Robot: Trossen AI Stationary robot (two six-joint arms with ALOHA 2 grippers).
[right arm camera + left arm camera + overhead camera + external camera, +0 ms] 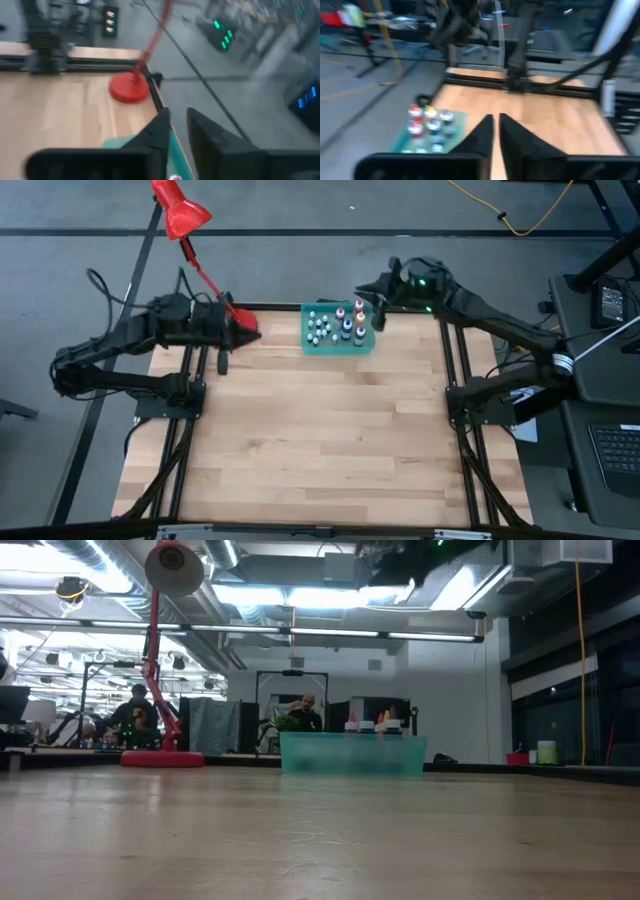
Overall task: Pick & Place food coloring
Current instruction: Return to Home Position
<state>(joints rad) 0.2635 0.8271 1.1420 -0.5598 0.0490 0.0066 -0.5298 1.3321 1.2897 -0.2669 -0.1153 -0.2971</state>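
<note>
many small bottles, the food coloring (338,326), stand packed together inside the teal tray (366,347) in the high view. the tray sits at the middle of the surface's (320,450) far edge, and no bottle shows loose on the bare wood. the left end effector (252,332) hangs near the far left corner, beside the base of the red lamp (181,212). the right end effector (377,305) hangs at the tray's far right corner

in the low view the wood lies bare in front of the tray (352,755), and a few coloured bottle tops (366,724) rise just above its rim. the lamp (158,660) stands to one side, people (135,712) are busy in the room behind, and the right end effector shows at the top edge of this view

in the left wrist view the left end effector (496,121) is closed to a thin slit and carries nothing, with the bottles (427,125) in their tray off to one side of it

in the right wrist view the right end effector (179,116) shows a narrow gap between its fingers and nothing in it. a corner of the tray (120,143) lies just under it and the lamp base (129,88) beyond

my judgement: the picking and placing looks finished, since every bottle in sight is in the tray, and all that is left is for both arms to settle at rest
</note>
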